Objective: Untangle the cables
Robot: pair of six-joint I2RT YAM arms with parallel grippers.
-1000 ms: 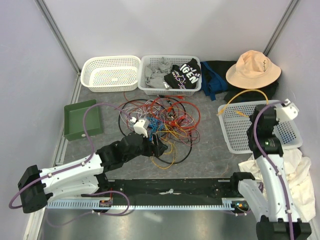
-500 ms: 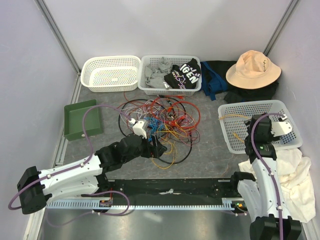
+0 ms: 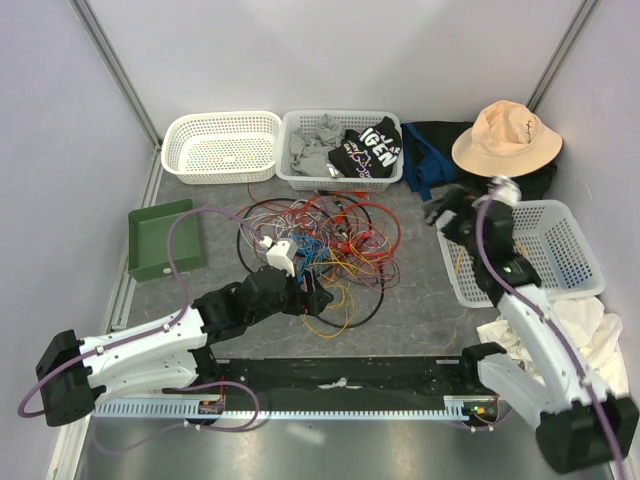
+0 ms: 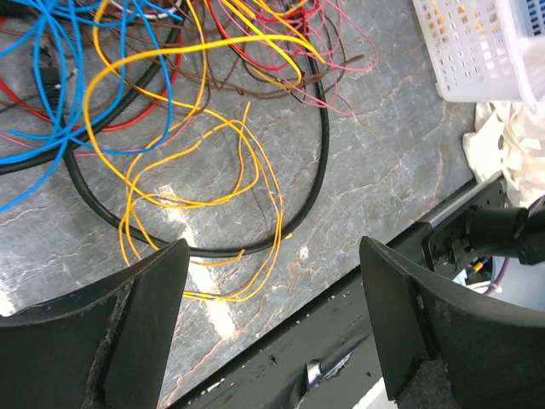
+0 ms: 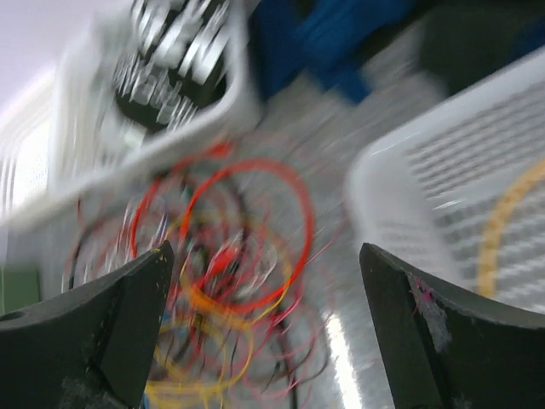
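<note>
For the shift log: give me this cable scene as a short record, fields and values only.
tangle: red, yellow, blue and black cables heaped mid-table
left gripper: open, empty, over the tangle's near edge
right gripper: open, empty, by the right basket's far-left corner
right basket: a yellow cable lies inside
view note: right wrist view is blurred
</note>
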